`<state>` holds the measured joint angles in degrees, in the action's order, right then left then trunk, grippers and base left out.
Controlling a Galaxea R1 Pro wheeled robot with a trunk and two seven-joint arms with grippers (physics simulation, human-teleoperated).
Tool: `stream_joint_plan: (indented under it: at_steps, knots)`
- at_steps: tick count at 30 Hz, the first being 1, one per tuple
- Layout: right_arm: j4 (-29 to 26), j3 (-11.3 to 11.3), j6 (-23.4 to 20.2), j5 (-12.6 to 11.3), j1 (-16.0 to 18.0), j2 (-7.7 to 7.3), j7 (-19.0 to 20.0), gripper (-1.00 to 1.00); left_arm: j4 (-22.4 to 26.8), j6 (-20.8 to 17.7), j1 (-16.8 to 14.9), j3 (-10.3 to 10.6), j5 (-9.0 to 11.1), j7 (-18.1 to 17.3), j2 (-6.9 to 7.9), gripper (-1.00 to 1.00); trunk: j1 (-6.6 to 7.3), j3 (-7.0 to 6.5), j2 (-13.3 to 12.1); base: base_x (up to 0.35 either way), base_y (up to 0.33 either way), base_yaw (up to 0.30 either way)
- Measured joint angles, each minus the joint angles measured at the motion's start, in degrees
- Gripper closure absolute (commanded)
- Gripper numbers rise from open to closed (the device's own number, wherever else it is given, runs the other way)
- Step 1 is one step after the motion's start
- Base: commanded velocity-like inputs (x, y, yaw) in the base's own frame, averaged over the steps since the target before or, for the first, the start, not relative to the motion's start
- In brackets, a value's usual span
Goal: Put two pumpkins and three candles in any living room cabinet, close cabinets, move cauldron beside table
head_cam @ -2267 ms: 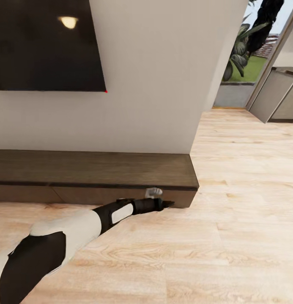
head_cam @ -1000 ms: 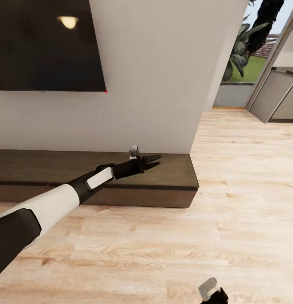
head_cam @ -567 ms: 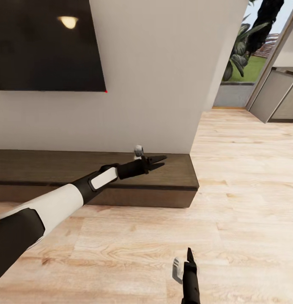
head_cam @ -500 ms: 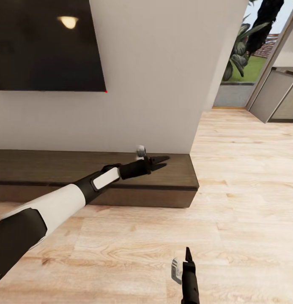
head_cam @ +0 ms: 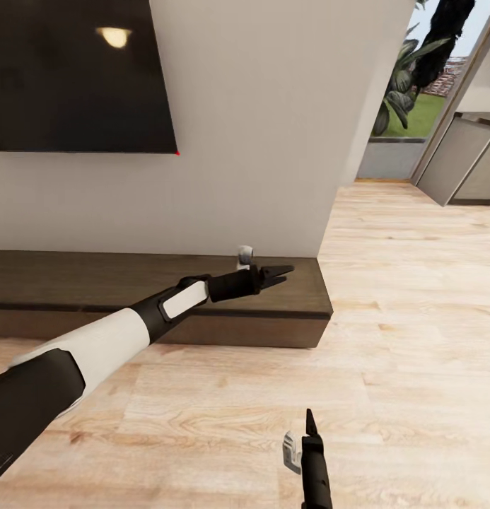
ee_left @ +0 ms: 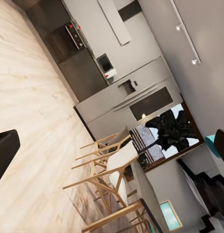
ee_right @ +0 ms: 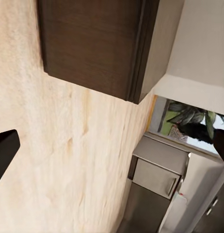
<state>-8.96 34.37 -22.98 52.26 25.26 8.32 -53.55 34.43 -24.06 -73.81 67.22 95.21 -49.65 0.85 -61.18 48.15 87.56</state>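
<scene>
Cabinet [head_cam: 153, 293] on wood floor [head_cam: 386, 367]

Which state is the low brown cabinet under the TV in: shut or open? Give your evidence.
Shut. In the head view the cabinet shows flat drawer fronts flush with its body, none pulled out. The left gripper hovers above its top, fingers parted, empty.

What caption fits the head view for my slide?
Left pincer open above the closed cabinet, right pincer over the floor.
</scene>
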Motion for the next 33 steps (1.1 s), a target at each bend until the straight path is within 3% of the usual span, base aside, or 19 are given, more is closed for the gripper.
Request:
stream_joint_plan:
  at_steps: [7,13,33]
  knots:
    - [-0.37,-0.13,1.5,-0.07,-0.02,-0.38,-0.5,-1.0,0.25,0.07,0.03,0.06,-0.1,-0.01,-0.49,-1.0,0.0,0.0,0.0,0.095,-0.033,0.0]
    - [-0.42,-0.18,2.3,-0.09,-0.12,-0.44,-2.89,-1.0,0.24,0.07,0.06,0.1,-0.12,-0.01,-0.53,-1.0,0.0,0.0,0.0,0.298,-0.119,0.0]
    - [-0.38,-0.09,3.7,0.03,-0.13,-0.33,-2.97,-1.0,0.52,0.07,0.07,0.13,-0.12,-0.04,-0.63,-1.0,0.0,0.0,0.0,0.324,-0.042,0.0]
